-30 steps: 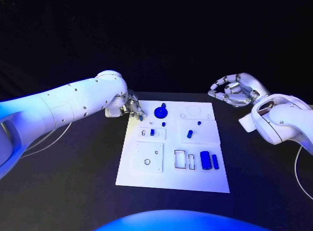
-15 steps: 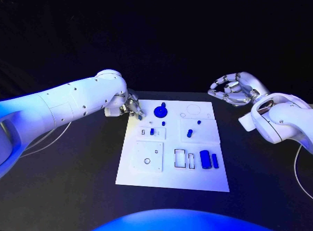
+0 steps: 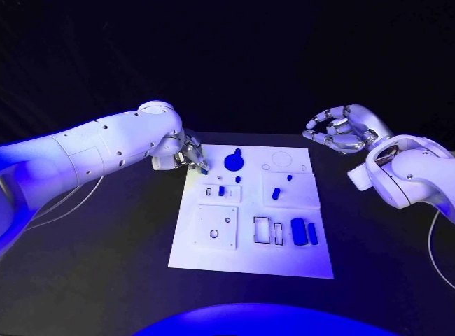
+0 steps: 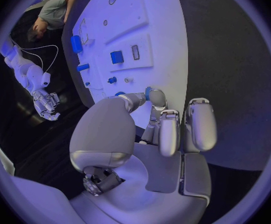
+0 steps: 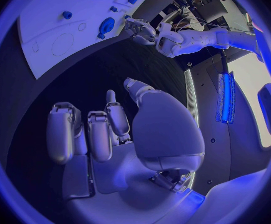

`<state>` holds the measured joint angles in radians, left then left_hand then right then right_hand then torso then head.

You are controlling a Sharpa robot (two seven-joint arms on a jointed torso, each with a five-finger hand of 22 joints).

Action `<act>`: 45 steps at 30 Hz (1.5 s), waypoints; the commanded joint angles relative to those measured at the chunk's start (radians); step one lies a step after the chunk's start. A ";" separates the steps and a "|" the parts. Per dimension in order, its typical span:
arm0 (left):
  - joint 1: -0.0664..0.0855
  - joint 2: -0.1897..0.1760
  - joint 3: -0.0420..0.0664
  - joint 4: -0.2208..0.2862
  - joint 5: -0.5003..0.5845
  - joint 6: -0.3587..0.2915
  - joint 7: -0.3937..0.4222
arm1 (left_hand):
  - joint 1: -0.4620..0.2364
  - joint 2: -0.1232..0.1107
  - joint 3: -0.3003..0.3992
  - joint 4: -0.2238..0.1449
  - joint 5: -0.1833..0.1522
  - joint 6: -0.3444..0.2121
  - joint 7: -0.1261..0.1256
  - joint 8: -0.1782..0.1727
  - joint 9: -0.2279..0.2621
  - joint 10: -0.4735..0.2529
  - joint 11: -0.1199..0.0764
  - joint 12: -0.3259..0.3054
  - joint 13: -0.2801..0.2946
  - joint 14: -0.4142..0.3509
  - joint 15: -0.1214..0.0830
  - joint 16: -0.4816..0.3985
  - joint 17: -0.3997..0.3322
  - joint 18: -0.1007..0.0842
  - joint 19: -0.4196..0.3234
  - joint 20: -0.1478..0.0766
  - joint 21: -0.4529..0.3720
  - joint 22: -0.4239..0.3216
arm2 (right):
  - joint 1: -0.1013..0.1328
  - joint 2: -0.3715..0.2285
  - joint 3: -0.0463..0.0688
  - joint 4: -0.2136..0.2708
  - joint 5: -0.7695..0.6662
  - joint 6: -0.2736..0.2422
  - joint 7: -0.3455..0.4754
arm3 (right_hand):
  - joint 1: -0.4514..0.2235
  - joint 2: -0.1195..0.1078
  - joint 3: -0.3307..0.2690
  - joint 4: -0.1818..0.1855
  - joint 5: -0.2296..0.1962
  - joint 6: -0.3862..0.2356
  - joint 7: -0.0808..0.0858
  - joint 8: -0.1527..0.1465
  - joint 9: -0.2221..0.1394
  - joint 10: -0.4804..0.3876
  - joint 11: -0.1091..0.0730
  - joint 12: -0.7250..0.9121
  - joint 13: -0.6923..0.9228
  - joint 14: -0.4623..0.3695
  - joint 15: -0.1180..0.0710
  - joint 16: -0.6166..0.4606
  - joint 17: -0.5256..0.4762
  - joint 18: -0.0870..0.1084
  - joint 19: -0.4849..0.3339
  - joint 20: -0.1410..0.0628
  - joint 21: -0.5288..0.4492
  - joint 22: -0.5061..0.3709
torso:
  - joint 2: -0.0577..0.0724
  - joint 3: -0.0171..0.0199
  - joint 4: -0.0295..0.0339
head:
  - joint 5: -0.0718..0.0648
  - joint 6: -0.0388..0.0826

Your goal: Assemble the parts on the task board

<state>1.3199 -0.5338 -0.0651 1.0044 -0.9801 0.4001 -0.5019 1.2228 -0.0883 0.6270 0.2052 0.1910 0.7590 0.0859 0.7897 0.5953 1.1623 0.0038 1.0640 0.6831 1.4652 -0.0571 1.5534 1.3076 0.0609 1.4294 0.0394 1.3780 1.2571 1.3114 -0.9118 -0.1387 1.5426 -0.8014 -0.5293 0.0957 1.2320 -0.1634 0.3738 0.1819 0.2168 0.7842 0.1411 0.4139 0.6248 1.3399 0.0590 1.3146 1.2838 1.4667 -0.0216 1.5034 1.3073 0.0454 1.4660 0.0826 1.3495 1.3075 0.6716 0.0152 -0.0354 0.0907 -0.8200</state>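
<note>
left hand at the board's far left corner, pinching a small blue part | board mid-worktop: several blue parts seated, some slots bare, so partway | right hand raised beside it, curled, holding nothing

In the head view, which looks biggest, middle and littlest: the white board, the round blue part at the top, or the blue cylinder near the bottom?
1. Board, by far.
2. Round part and cylinder: they look alike in size, so I won't rank them.
</note>
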 commanded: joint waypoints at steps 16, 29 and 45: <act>0.006 -0.144 0.008 0.240 0.118 -0.110 0.006 | -0.043 -0.023 0.190 -0.157 0.006 0.010 -0.011 0.032 0.032 0.033 -0.007 0.019 0.023 0.098 -0.007 0.002 0.241 0.005 0.010 -0.005 0.012 0.016 | -0.001 -0.001 0.000 -0.007 -0.002 0.012 0.006 | -0.009 0.004 0.000 0.007 0.006 -0.005 -0.002 0.007 0.000 0.001 -0.005 -0.001 0.000 0.068 -0.001 -0.005 0.107 0.018 0.007 -0.005 -0.006 0.007 | -0.005 -0.0004 0.0115 | 0.004 0.001; -0.010 -0.175 -0.001 0.348 -0.001 -0.157 0.014 | -0.064 -0.040 0.230 -0.173 0.013 0.021 -0.015 0.046 0.035 0.048 -0.011 0.025 0.032 0.099 -0.010 0.002 0.242 0.003 0.015 -0.009 0.018 0.025 | -0.005 -0.001 0.000 -0.008 -0.001 0.012 0.007 | -0.009 0.004 0.000 0.007 0.006 -0.005 -0.002 0.007 0.000 0.001 -0.005 -0.001 0.000 0.068 -0.001 -0.005 0.107 0.018 0.007 -0.005 -0.006 0.007 | -0.003 -0.0019 0.0086 | 0.011 -0.003; -0.032 -0.172 -0.015 0.378 -0.071 -0.128 0.004 | -0.097 -0.055 0.268 -0.179 0.018 0.033 -0.023 0.071 0.046 0.062 -0.017 0.031 0.041 0.099 -0.015 0.003 0.243 0.002 0.017 -0.012 0.021 0.029 | -0.008 0.000 0.000 -0.008 -0.001 0.012 0.007 | -0.009 0.004 0.000 0.007 0.006 -0.005 -0.002 0.007 0.000 0.001 -0.005 -0.001 0.000 0.068 -0.001 -0.005 0.107 0.018 0.007 -0.005 -0.006 0.007 | -0.003 -0.0005 0.0098 | 0.010 -0.010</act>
<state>1.2881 -0.7065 -0.0805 1.3793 -1.0190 0.2568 -0.5010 1.1323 -0.1466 0.7427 0.1698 0.2043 0.7802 0.0725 0.8590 0.5991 1.2159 -0.0144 1.0915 0.7232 1.4650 -0.0642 1.5529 1.3074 0.0609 1.4402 0.0285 1.3932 1.2856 1.3045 -0.9127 -0.1390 1.5344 -0.7997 -0.5291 0.0959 1.2320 -0.1634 0.3738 0.1819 0.2168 0.7842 0.1410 0.4178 0.6248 1.3399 0.0590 1.3146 1.2835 1.4667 -0.0216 1.5034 1.3077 0.0454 1.4661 0.0826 1.3495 1.3076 0.6688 0.0138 -0.0270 0.1011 -0.8285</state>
